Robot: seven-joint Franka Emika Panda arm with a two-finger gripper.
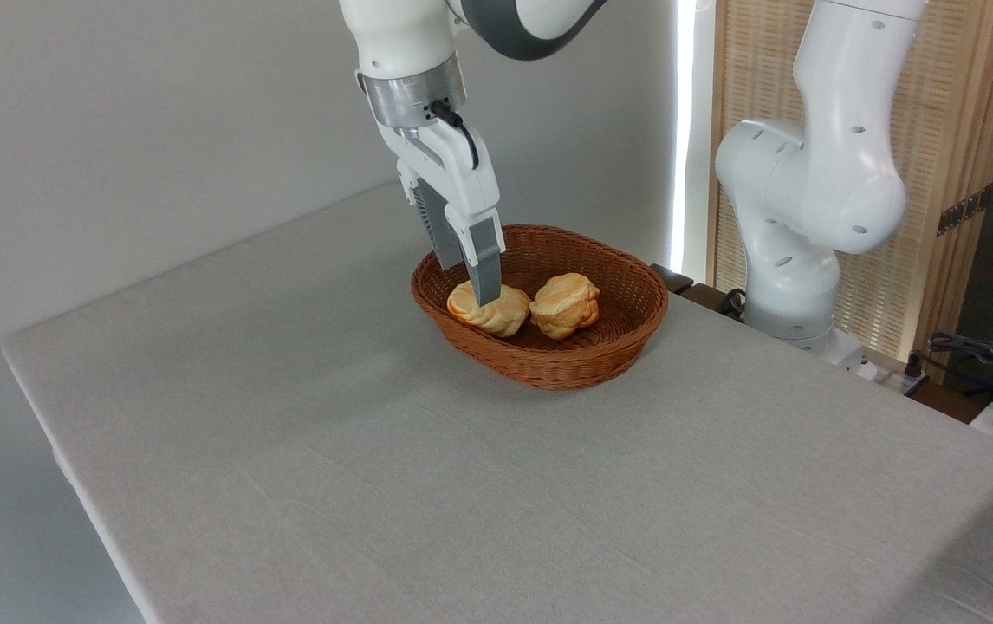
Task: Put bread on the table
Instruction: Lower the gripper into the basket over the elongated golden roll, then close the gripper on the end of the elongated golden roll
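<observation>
Since the bread [490, 309] lay in the wicker basket [548, 364], beside a round bun [566, 304], a good grasp meant closing across the loaf's width — clear of the bun and rim — then lifting straight up before moving out over the grey worktop [375, 477]. The hand [481, 290] stood low over the loaf, one finger touching its crust; it was wide open.
</observation>
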